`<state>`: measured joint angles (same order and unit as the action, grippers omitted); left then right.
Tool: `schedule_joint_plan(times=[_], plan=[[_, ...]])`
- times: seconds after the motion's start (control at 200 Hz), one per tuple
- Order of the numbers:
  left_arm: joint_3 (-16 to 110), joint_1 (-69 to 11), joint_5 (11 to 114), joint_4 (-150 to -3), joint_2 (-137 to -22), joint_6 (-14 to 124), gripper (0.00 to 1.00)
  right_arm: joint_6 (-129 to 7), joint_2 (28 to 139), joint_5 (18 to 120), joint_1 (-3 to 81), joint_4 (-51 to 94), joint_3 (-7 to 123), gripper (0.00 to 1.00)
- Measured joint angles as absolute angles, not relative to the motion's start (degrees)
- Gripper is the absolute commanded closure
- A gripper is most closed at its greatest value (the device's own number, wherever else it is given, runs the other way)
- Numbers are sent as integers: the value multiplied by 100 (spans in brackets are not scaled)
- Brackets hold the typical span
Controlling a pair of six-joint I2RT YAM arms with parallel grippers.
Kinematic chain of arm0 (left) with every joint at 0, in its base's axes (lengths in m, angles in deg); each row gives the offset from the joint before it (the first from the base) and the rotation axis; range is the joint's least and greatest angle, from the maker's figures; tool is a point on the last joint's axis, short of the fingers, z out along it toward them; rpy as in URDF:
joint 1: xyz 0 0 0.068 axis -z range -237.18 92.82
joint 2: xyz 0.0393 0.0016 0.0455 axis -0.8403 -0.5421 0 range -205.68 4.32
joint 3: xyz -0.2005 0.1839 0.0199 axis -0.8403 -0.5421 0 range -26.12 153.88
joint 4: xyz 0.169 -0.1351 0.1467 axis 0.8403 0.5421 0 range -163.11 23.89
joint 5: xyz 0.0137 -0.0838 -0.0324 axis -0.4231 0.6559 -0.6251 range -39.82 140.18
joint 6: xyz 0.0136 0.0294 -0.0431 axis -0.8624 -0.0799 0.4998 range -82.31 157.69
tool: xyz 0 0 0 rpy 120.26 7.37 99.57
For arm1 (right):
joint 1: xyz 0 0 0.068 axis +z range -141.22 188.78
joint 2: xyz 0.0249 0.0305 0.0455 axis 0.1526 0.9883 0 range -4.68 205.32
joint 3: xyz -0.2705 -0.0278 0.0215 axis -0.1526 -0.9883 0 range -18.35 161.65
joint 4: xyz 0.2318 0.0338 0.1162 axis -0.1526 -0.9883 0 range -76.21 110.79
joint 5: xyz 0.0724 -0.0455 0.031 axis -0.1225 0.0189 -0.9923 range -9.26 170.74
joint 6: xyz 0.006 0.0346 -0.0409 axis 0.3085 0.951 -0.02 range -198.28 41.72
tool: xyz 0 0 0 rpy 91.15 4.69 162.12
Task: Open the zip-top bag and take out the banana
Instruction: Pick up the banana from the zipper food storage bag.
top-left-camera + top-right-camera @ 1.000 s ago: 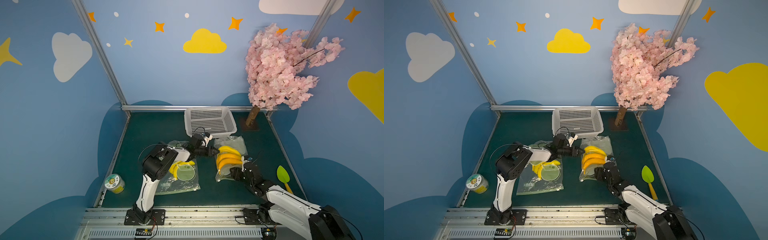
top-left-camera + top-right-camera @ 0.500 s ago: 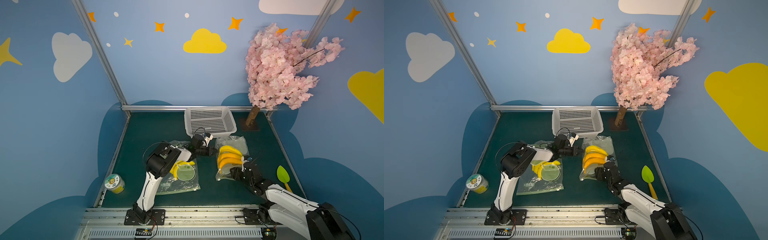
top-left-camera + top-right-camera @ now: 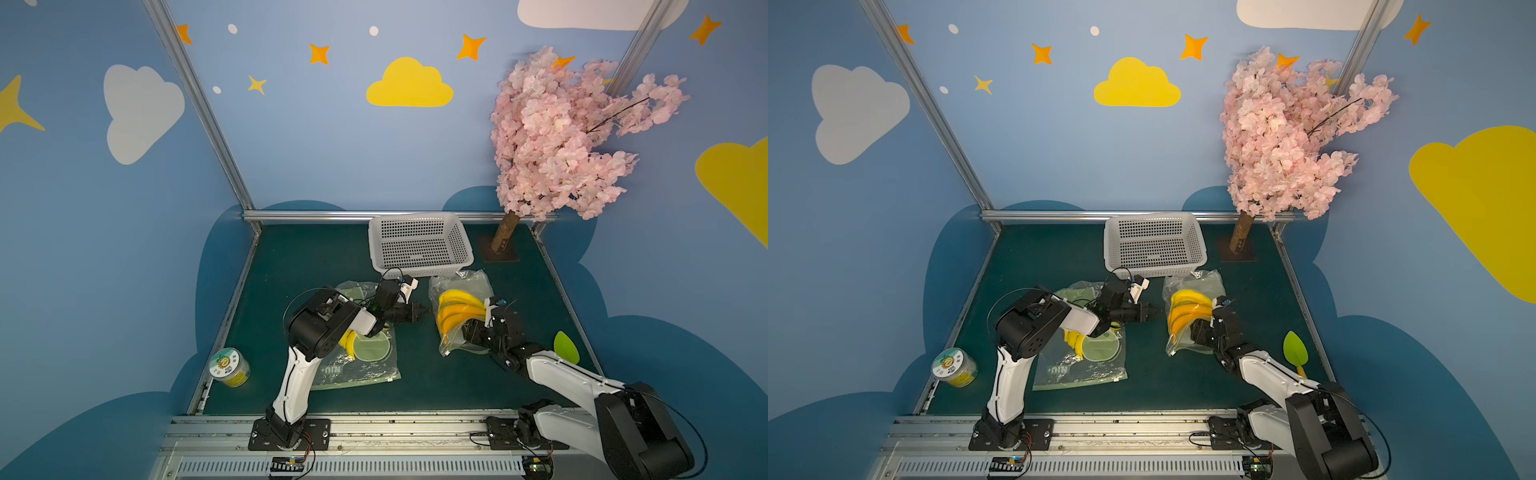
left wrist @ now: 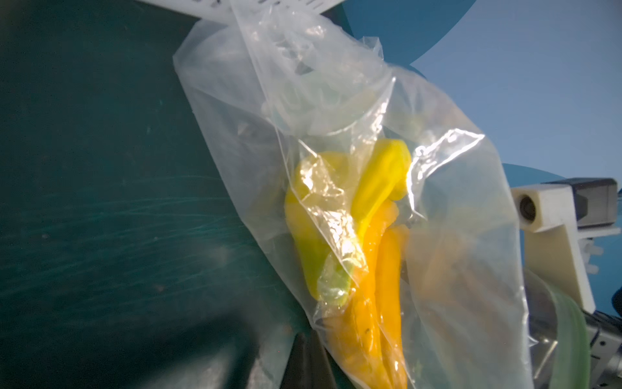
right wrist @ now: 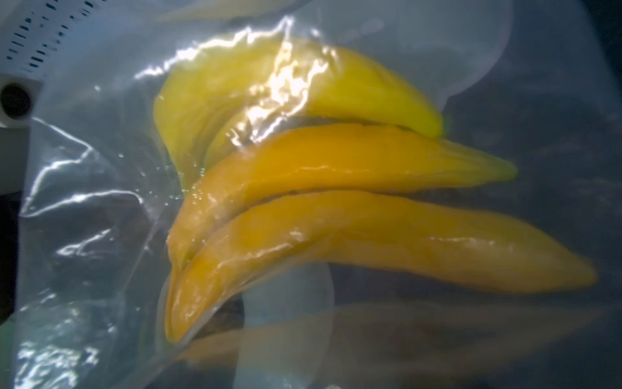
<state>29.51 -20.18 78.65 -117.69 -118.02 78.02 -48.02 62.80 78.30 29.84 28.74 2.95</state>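
Table: dark green mat (image 3: 316, 266); its 6 o'clock edge meets the rail carrying both arm bases.
Blossom tree (image 3: 561, 137): pink, trunk at 1 o'clock, crown cut by no frame edge but covering the back corner.
Basket (image 3: 464, 249): white, perforated, at 12 o'clock.
Printed pouch (image 3: 357, 374): flat at 8 o'clock, with yellow bananas (image 3: 345, 343) and a green disc inside; the left arm covers its far half.
Zip-top bag (image 3: 461, 282): clear, crumpled, at 3 o'clock, far end reaching the basket. Its zip strip cannot be made out, so sealed or not is unclear.
Banana bunch (image 3: 455, 309): inside that bag; glare blurs it in the right wrist view (image 5: 336, 161).
Left gripper (image 3: 417, 311): clenched, nothing seen between the tips, pointing to 3 o'clock just beside the bag; contact unclear.
Right gripper (image 3: 471, 332): at the bag's 5 o'clock corner, fingertips hidden by plastic; cannot tell whether it holds the bag.
Spoon (image 3: 566, 348): green, at 4 o'clock; handle hidden behind the right arm.
Jar (image 3: 230, 368): yellow, lidded, on the mat at 8 o'clock.
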Motion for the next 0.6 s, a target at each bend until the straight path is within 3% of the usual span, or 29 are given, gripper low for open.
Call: schedule_joint_plan(times=[0.125, 0.19, 0.32, 0.601], plan=[[2884, -1996, 7898, -11922, -11800, 7868, 95, -5027, 6514, 7194, 3001, 2848, 564, 34], [2884, -1988, 7946, -11937, -11800, 7892, 86, -5049, 6661, 6980, 3087, 2870, 542, 34], [2884, -1964, 8066, -11954, -11800, 7931, 77, -5046, 6934, 6746, 3285, 2878, 476, 35], [2884, -1776, 8131, -11944, -11800, 7929, 82, -4852, 7113, 6698, 3812, 3051, 496, 34]])
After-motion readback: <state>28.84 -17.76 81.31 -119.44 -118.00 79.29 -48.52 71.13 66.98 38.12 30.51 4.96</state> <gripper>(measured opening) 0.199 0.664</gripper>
